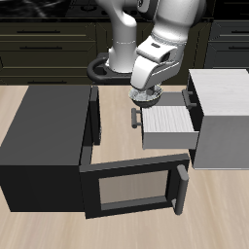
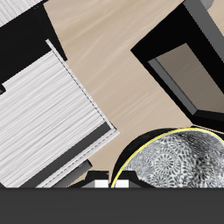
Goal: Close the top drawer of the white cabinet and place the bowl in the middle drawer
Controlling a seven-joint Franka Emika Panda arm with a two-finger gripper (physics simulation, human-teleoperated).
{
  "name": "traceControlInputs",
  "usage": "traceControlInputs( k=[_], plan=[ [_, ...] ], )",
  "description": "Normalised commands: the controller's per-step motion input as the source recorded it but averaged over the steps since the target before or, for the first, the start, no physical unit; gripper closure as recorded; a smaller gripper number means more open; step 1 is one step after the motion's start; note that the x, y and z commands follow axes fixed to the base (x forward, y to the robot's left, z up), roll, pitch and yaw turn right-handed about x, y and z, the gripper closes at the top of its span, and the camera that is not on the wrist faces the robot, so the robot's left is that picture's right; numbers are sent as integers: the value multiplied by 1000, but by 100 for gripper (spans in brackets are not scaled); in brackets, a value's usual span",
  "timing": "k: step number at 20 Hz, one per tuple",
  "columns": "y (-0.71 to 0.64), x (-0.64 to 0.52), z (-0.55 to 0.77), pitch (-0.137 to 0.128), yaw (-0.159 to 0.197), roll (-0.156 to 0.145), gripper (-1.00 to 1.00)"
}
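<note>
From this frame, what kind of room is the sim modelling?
Probably a kitchen, rendered in simulation: dark cupboard fronts with bar handles line the back, and a wooden table carries a big black box with a windowed door, likely a microwave, beside a white cabinet.

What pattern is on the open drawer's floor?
Fine grey-white stripes on the drawer floor, clearest in the wrist view.

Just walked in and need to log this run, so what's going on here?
A Franka arm is holding its gripper well above the table, beside an open drawer of the white cabinet. The bowl shows right under the gripper in the wrist view; it is gripped. The black box's windowed door hangs open.
</note>
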Motion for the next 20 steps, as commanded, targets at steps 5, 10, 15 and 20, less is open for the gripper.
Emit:
traceControlInputs(
  k=[5,10,15,20],
  plan=[
    [-67,5,-46,-19,190,-35,100],
    [27,-14,-109,-48,205,-10,100],
    [106,-14,5,-89,227,18,100],
    [72,0,-23,-52,118,2,100]
  ],
)
